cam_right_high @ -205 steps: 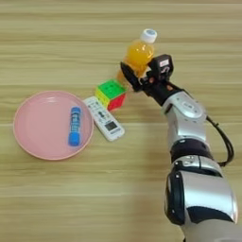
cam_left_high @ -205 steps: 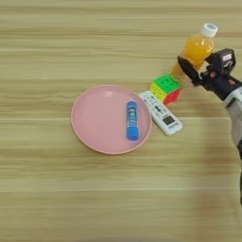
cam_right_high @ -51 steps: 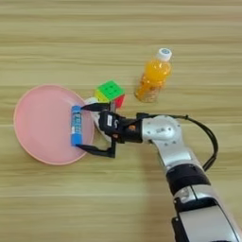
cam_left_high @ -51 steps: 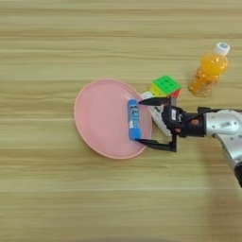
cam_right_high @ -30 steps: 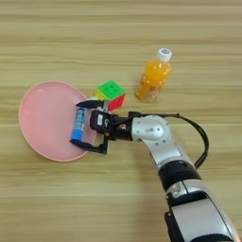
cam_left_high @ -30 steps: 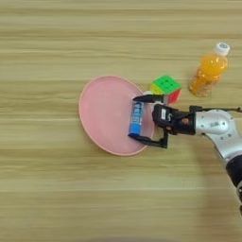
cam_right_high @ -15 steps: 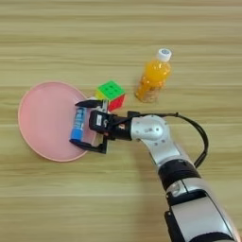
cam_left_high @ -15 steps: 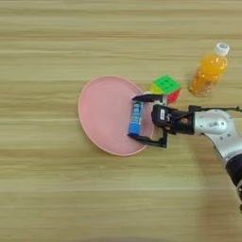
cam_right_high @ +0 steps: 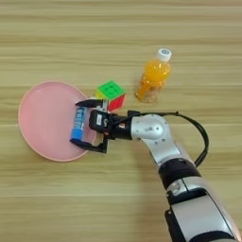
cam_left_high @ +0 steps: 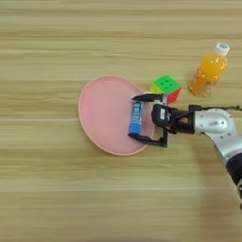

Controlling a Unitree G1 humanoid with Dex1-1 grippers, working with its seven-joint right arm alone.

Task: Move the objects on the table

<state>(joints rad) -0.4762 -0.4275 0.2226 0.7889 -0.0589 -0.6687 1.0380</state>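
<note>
A large round pink plate (cam_left_high: 101, 113) lies at the middle of the wooden table (cam_left_high: 56, 42). A short blue tube (cam_left_high: 136, 117) with a white label lies on the plate's right part, pointing away from me. My right gripper (cam_left_high: 133, 118) reaches in from the right and is open. One black finger sits past the tube's far end and the other past its near end; whether they touch it I cannot tell. The orange-drink bottle (cam_right_high: 152, 80) with a white cap stands upright at the back right, apart from the gripper.
A colourful puzzle cube (cam_left_high: 166, 88) sits just behind the gripper, between plate and bottle. My silver forearm (cam_right_high: 156, 132) crosses the table from the lower right.
The gripper has left the bottle, which stands alone, and has come left over the plate's right edge to the tube. Almost nothing has moved in the last half second.
</note>
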